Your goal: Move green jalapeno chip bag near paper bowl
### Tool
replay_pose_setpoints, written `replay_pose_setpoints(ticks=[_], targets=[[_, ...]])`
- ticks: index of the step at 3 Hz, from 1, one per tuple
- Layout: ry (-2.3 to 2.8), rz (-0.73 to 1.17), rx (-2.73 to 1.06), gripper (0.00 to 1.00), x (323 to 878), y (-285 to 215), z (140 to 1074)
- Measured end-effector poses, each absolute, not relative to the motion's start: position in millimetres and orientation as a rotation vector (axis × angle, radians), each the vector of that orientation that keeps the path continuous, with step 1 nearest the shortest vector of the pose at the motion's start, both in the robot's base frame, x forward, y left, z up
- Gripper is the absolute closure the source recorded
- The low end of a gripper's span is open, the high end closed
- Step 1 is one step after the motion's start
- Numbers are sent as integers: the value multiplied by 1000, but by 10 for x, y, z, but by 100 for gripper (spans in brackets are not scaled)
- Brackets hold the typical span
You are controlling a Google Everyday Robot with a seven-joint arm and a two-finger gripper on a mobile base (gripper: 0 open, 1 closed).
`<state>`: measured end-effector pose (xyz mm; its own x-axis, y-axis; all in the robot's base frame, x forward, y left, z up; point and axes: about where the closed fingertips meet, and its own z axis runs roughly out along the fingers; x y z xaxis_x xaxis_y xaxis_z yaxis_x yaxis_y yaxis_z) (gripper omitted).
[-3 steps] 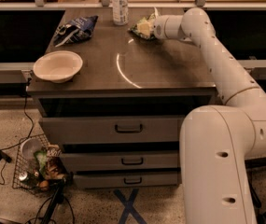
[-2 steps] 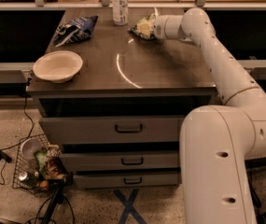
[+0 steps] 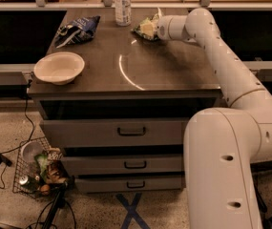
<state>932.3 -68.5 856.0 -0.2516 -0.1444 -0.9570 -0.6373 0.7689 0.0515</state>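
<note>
Nothing really moved since a second ago, as far as I could see: arm, bag and bowl all sat in the same spots.

Nearest on the floor at the left was a wire basket (image 3: 35, 175) of odds and ends, next to the drawers (image 3: 131, 131) under the bench (image 3: 173, 66). Up on the bench, the paper bowl (image 3: 59, 67) sat upright at the near left corner, with nothing in it that I could see. Further back on the left lay a dark blue chip bag (image 3: 78, 28), and a bottle (image 3: 122, 4) stood at the far edge.

The green jalapeno chip bag (image 3: 142, 30) was at the far side too, just right of the bottle and well apart from the bowl. The gripper (image 3: 153, 28) reached in from the right and was right up against the bag's right side, so the bag lay directly left of it. I couldn't tell whether the gripper was closed on the bag. The bag was too crumpled to call its long axis.

My guess is the grab was just done, and none of the carrying had happened. The next move looked like a diagonal haul, nearer and to the left across the bare middle of the bench. The blue bag sat a bit off that line, so it probably wasn't in the way.
</note>
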Motion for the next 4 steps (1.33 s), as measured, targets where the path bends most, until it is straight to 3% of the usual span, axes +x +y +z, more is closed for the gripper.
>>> replay_pose_setpoints(ticks=[1,4], targets=[[1790,519,-612,100,9315,-679,8592],[1491,171,-884,100,8340,-228,10672]])
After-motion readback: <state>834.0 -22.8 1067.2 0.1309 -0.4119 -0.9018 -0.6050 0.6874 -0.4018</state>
